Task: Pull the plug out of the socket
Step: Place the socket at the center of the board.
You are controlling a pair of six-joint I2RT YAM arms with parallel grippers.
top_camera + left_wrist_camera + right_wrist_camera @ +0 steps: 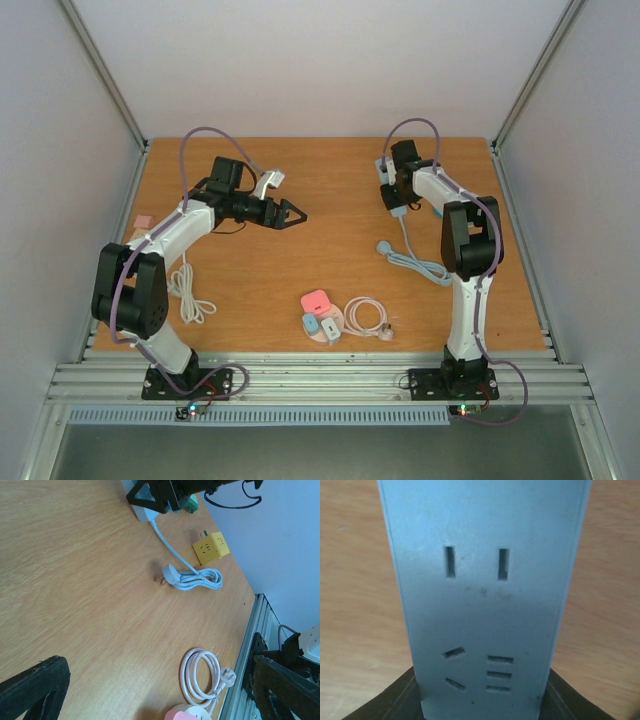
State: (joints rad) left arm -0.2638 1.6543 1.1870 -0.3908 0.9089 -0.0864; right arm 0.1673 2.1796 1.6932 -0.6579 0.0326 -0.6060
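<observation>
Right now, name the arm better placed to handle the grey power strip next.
Right. The right tool grips the grey power strip at the far right of the table; the left tool hangs open and empty mid-table, well away from it.

worktop [330, 180]: light-brown wood | walls [320, 60]: plain pale panels, three sides | near edge: ribbed aluminium rails [330, 378] | light: even, soft

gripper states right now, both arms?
left gripper: fingers open, holding nothing.
right gripper: closed on the power strip.
</observation>
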